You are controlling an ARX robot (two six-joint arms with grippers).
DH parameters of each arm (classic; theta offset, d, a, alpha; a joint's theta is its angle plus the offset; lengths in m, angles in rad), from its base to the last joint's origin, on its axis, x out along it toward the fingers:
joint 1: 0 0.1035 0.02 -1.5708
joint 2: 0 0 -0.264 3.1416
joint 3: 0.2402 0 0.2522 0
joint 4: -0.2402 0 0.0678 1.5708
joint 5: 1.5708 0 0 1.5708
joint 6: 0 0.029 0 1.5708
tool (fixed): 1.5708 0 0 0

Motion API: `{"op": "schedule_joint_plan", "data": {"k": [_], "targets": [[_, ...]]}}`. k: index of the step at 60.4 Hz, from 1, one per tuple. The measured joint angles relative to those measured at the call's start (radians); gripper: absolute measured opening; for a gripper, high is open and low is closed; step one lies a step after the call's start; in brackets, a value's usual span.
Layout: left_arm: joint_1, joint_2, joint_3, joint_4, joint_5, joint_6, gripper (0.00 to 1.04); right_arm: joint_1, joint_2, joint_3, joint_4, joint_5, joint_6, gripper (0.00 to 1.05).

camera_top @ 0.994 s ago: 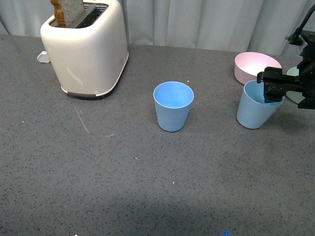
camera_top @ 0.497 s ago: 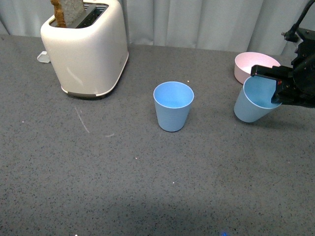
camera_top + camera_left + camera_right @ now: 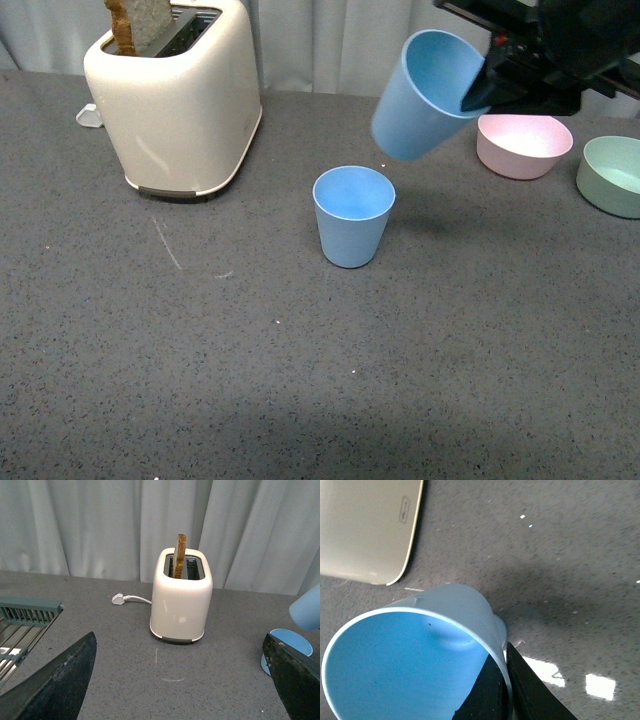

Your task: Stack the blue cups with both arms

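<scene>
Your right gripper (image 3: 488,85) pinches the rim of the lifted blue cup (image 3: 425,95), which hangs tilted in the air above the standing blue cup (image 3: 353,215). Your left gripper (image 3: 175,680) is spread wide and empty. Pickup is done; lowering and nesting remain.

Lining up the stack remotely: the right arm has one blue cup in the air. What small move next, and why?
Probably shift the right gripper a little leftward, toward the standing cup. The held cup hangs tilted, pinched at its rim, and looks right of the standing cup's open mouth, so lowering now would likely miss or hit the rim.
</scene>
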Motion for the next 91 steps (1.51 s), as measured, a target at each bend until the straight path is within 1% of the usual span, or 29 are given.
{"op": "schedule_joint_plan", "data": {"k": [9, 18, 25, 27, 28, 31, 33, 39, 40, 42, 43, 44, 46, 48, 49, 51, 52, 54, 57, 58, 67, 76, 82, 91], "targets": [[0.000, 0.000, 0.000, 0.000, 0.000, 0.000, 0.98, 0.046, 0.015, 0.006, -0.005, 0.007, 0.013, 0.01], [0.000, 0.000, 0.000, 0.000, 0.000, 0.000, 0.98, 0.062, 0.047, 0.013, -0.002, 0.012, 0.039, 0.02], [0.000, 0.000, 0.000, 0.000, 0.000, 0.000, 0.98, 0.062, 0.051, 0.013, 0.016, 0.008, 0.055, 0.19], [0.000, 0.000, 0.000, 0.000, 0.000, 0.000, 0.98, 0.061, 0.051, 0.010, 0.039, 0.008, 0.058, 0.26], [0.000, 0.000, 0.000, 0.000, 0.000, 0.000, 0.98, 0.060, 0.050, 0.006, 0.062, 0.021, 0.056, 0.31], [0.000, 0.000, 0.000, 0.000, 0.000, 0.000, 0.98, 0.058, 0.040, -0.010, 0.096, 0.063, 0.038, 0.42], [0.000, 0.000, 0.000, 0.000, 0.000, 0.000, 0.98, 0.055, 0.035, -0.015, 0.100, 0.069, 0.031, 0.49], [0.000, 0.000, 0.000, 0.000, 0.000, 0.000, 0.98, 0.050, 0.031, -0.017, 0.101, 0.073, 0.022, 0.65], [0.000, 0.000, 0.000, 0.000, 0.000, 0.000, 0.98, 0.051, 0.031, -0.028, 0.128, 0.101, 0.013, 0.67], [0.000, 0.000, 0.000, 0.000, 0.000, 0.000, 0.98, 0.055, 0.025, -0.106, 0.328, 0.233, -0.048, 0.62], [0.000, 0.000, 0.000, 0.000, 0.000, 0.000, 0.98, 0.056, 0.022, -0.175, 0.494, 0.342, -0.108, 0.57], [0.000, 0.000, 0.000, 0.000, 0.002, 0.000, 0.98, 0.056, 0.017, -0.228, 0.605, 0.404, -0.149, 0.53], [0.000, 0.000, 0.000, 0.000, 0.001, 0.001, 0.98, 0.048, 0.002, -0.336, 0.818, 0.471, -0.227, 0.46], [0.000, 0.000, 0.000, 0.000, -0.001, 0.001, 0.98, 0.034, -0.018, -0.435, 1.019, 0.489, -0.272, 0.39], [0.000, 0.000, 0.000, -0.001, -0.001, 0.001, 0.98, 0.019, -0.044, -0.497, 1.134, 0.487, -0.296, 0.33], [0.000, 0.000, 0.000, -0.001, -0.002, 0.001, 0.98, 0.002, -0.083, -0.565, 1.257, 0.479, -0.317, 0.26], [0.000, 0.000, 0.000, -0.001, -0.002, 0.001, 0.98, -0.011, -0.116, -0.607, 1.326, 0.472, -0.331, 0.21], [0.000, 0.000, 0.000, -0.002, -0.001, 0.001, 0.98, -0.028, -0.159, -0.658, 1.382, 0.458, -0.343, 0.14], [0.000, 0.000, 0.000, -0.002, -0.001, 0.001, 0.98, -0.056, -0.223, -0.737, 1.409, 0.441, -0.352, 0.01], [0.000, 0.000, 0.000, -0.002, 0.000, 0.001, 0.98, -0.063, -0.238, -0.759, 1.410, 0.435, -0.359, 0.01], [0.000, 0.000, 0.000, -0.002, -0.001, 0.001, 0.98, -0.109, -0.367, -0.924, 1.410, 0.375, -0.366, 0.01], [0.000, 0.000, 0.000, -0.002, -0.001, 0.001, 0.98, -0.143, -0.485, -1.009, 1.387, 0.344, -0.367, 0.01], [0.000, 0.000, 0.000, -0.002, -0.001, 0.001, 0.98, -0.166, -0.562, -1.063, 1.357, 0.327, -0.367, 0.01], [0.000, 0.000, 0.000, -0.002, -0.001, 0.001, 0.98, -0.200, -0.740, -1.147, 1.262, 0.288, -0.367, 0.01]]}}
